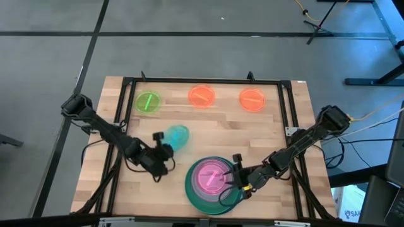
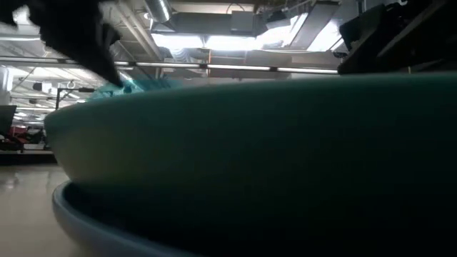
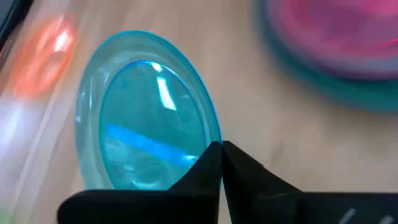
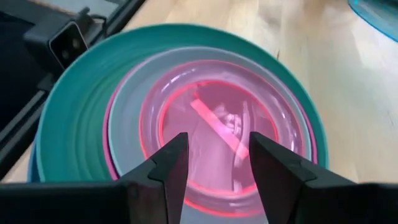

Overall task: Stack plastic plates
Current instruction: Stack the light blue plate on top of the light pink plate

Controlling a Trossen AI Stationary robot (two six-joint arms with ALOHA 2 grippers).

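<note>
A stack of plates (image 1: 211, 183) stands near the table's near edge: a large green plate (image 4: 74, 124) on a blue one (image 2: 71, 214), then magenta and pale rims, with a translucent pink plate (image 4: 214, 118) on top. My right gripper (image 4: 216, 146) is open just above the pink plate, at the stack's right side (image 1: 228, 176). My left gripper (image 1: 167, 149) is left of the stack, shut on a small translucent teal plate (image 1: 177, 137). A neon green plate (image 1: 148, 102) and two orange plates (image 1: 202, 96) (image 1: 252, 99) lie flat along the far edge. My left gripper pinches the teal plate by its rim (image 3: 210, 134), on the edge nearest the gripper, between the two shut fingers (image 3: 208, 163). The fingers come from the table's left side. The plate sits tilted in the hold; whether its far edge touches the table I cannot tell.
A black frame (image 1: 202, 81) runs round the wooden table top. Bare wood (image 1: 252, 135) lies between the far row of small plates and the stack. In the low view the green plate's wall (image 2: 250, 164) fills most of the picture.
</note>
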